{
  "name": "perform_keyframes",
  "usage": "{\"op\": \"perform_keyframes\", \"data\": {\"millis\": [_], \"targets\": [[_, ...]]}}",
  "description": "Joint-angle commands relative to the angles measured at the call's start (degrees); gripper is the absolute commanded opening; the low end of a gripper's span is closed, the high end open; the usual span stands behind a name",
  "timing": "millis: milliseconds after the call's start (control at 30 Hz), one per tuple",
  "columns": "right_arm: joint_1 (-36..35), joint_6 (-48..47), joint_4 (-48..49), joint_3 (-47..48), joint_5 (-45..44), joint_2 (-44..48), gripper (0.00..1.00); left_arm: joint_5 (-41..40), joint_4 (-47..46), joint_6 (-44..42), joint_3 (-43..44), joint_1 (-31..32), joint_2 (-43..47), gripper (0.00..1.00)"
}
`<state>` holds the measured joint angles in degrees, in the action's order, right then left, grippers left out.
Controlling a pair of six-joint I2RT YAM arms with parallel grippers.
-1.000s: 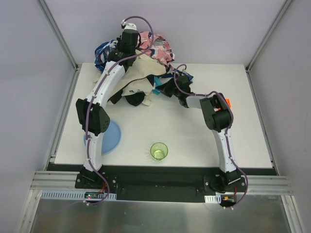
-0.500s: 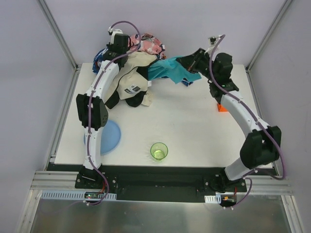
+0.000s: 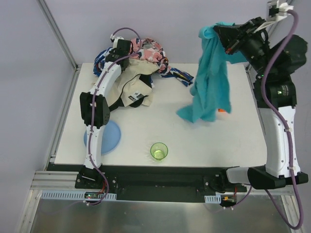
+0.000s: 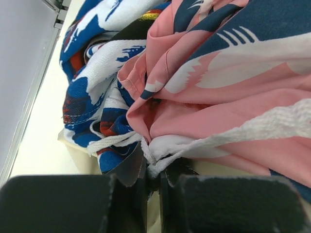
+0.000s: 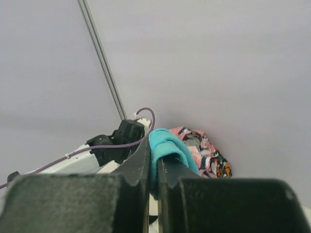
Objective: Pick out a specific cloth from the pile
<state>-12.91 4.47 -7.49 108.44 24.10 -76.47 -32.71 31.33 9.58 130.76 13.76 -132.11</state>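
The teal cloth point(image 3: 209, 82) hangs free in the air over the table's right half, clear of the pile. My right gripper point(image 3: 222, 38) is raised high and shut on its top edge. In the right wrist view the teal fold point(image 5: 167, 145) sits pinched in the right gripper point(image 5: 154, 167). The pile point(image 3: 138, 80) lies at the back left, with a beige sheet, pink-white and blue-white cloths. My left gripper point(image 3: 125, 47) is at the pile's back. In the left wrist view it point(image 4: 153, 170) is shut on a white cord lying across the pink-white cloth point(image 4: 218, 97), beside the blue-white cloth point(image 4: 92, 87).
A green cup point(image 3: 159, 151) stands near the front middle. A blue plate point(image 3: 109, 136) lies at the front left, partly under the left arm. A small orange object point(image 3: 223, 110) peeks out behind the hanging cloth. Enclosure walls and posts surround the table.
My right arm has swung up and to the right, pulling the teal cloth out of the pile until it hangs free. My left gripper has stayed at the pile's back, shifting slightly.
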Motion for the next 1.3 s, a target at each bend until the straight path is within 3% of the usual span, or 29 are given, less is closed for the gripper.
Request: {"op": "perform_keyframes", "data": {"millis": [0,100,133,167,600,933,1100,1267], "targets": [[0.69,-4.11,-5.86,8.44,-0.54,1.93,0.01,8.17,1.10,2.55,-0.68,-0.75,-0.08,0.13],[1.04,-6.31,-8.85,9.60,-3.51,3.25,0.01,14.85,1.27,0.70,-1.56,-0.58,2.29,0.53],[1.13,-7.01,-9.38,8.98,-5.18,4.04,0.01,16.61,1.28,0.35,-1.91,-0.49,3.34,0.88],[1.13,-7.63,-9.56,8.11,-7.29,5.09,0.01,18.19,1.28,0.09,-2.35,-0.31,4.83,0.99],[1.57,-15.54,-10.62,-10.78,-27.34,19.68,0.01,23.39,2.15,-1.59,-14.91,6.80,31.72,0.99],[1.75,-17.12,-12.20,-22.75,-36.74,28.56,0.01,21.81,2.42,3.33,-24.40,9.36,40.79,0.99],[1.92,-17.65,-16.59,-24.68,-37.64,29.18,0.01,20.84,2.51,7.20,-29.94,9.36,44.57,0.99],[2.10,-10.90,-17.12,-35.03,-34.22,28.22,0.01,19.80,2.51,10.63,-36.26,9.36,49.49,0.99]]}}
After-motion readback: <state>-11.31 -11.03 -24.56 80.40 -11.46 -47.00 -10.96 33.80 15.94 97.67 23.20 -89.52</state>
